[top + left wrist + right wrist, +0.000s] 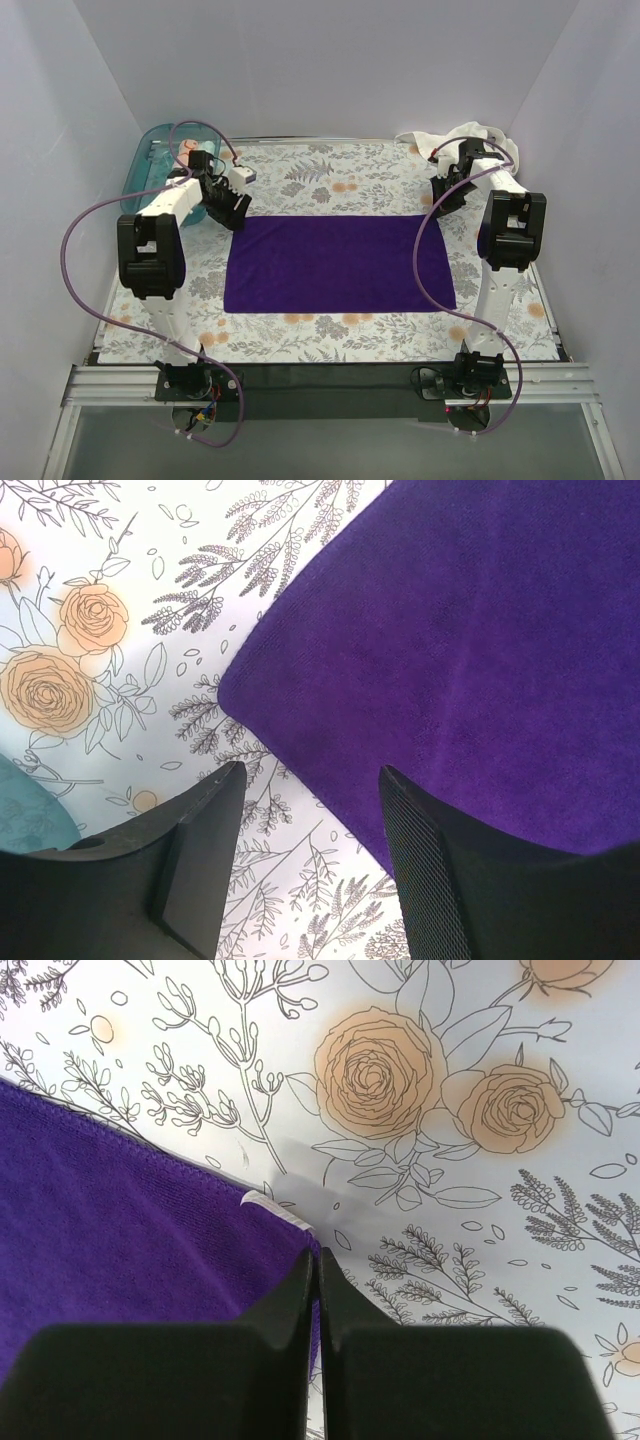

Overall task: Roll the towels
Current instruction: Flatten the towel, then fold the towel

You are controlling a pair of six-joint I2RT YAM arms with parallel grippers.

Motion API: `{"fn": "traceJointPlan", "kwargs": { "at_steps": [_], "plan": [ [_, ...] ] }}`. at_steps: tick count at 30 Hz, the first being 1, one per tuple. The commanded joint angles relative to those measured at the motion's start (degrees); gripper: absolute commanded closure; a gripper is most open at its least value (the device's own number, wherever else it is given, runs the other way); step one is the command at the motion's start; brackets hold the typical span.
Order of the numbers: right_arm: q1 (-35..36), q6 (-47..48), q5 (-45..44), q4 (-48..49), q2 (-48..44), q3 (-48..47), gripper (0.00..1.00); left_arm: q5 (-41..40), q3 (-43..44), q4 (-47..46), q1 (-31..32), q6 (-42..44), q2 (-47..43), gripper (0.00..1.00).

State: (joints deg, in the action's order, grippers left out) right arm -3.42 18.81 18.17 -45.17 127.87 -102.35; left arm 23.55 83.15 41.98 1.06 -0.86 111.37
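Across the floral sheet (320, 165), spread flat and unrolled: purple towel (335, 265). Off at the far left corner, teal tray (150, 165); at the far right corner, crumpled white towel (470, 133). Over the purple towel's far left corner, left gripper (310, 775), fingers apart, one above cloth, one above sheet. At its far right corner, right gripper (318, 1255), fingers pressed together beside a small white label (258, 1200); cannot tell whether cloth sits pinched between.
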Motion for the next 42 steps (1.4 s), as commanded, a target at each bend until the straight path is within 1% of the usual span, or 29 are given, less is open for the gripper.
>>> {"fn": "traceJointPlan", "kwargs": {
  "at_steps": [1,6,10,14,15,17,21,26,29,30,36,37,38,41,42],
  "plan": [
    [-0.27,-0.44,0.90,0.25,-1.84,-2.07,0.99,1.06,3.06,-0.05,-0.79,0.25,0.25,0.48],
    [-0.36,0.00,0.55,0.08,-2.19,-2.33,0.99,2.20,5.43,0.04,-0.97,-0.37,2.97,0.61],
    [-0.36,0.26,0.46,0.08,-2.10,-2.33,0.99,2.38,7.54,-0.40,-0.97,-0.10,5.16,0.67],
    [-0.27,0.35,0.55,0.08,-1.84,-2.33,0.99,0.98,9.65,0.21,-0.97,0.60,7.71,0.69],
    [-0.27,0.27,0.72,0.08,-1.75,-2.33,0.99,0.62,10.18,0.12,-0.97,2.08,8.59,0.69],
    [-0.27,0.44,0.72,-0.01,-1.66,-2.25,0.99,-0.43,10.01,-0.66,-0.97,2.62,9.12,0.69],
    [-0.36,0.62,0.63,0.08,-1.40,-1.98,0.99,0.09,9.57,-1.28,-0.97,3.32,10.70,0.67],
    [-0.27,0.88,0.55,0.17,-1.14,-1.63,0.99,0.27,8.52,-2.16,-0.97,3.41,11.50,0.70],
    [-0.36,1.06,0.63,0.08,-0.79,-1.63,0.99,1.23,7.55,-2.51,-0.97,3.41,11.59,0.77],
    [-0.36,1.14,0.63,0.08,-0.78,-1.72,0.99,1.58,7.37,-2.69,-0.97,3.41,11.41,0.82],
    [-0.53,1.06,0.11,0.26,0.36,-5.05,0.99,3.25,7.99,-3.57,-0.97,1.83,11.32,0.93],
    [-0.71,1.14,0.28,0.26,0.53,-5.67,0.99,3.26,8.86,-3.66,-0.97,1.66,11.32,0.98],
    [-0.80,1.14,0.28,0.17,0.71,-6.19,0.99,3.26,9.30,-3.66,-0.97,1.57,11.41,1.00],
    [-1.24,1.14,0.20,-0.01,0.80,-8.74,0.99,3.78,11.76,-2.78,-0.97,1.57,11.50,1.00],
    [-1.41,1.14,0.28,-0.10,0.62,-9.53,0.99,4.13,12.55,-2.34,-2.80,1.74,11.41,1.00]
  ]
}}
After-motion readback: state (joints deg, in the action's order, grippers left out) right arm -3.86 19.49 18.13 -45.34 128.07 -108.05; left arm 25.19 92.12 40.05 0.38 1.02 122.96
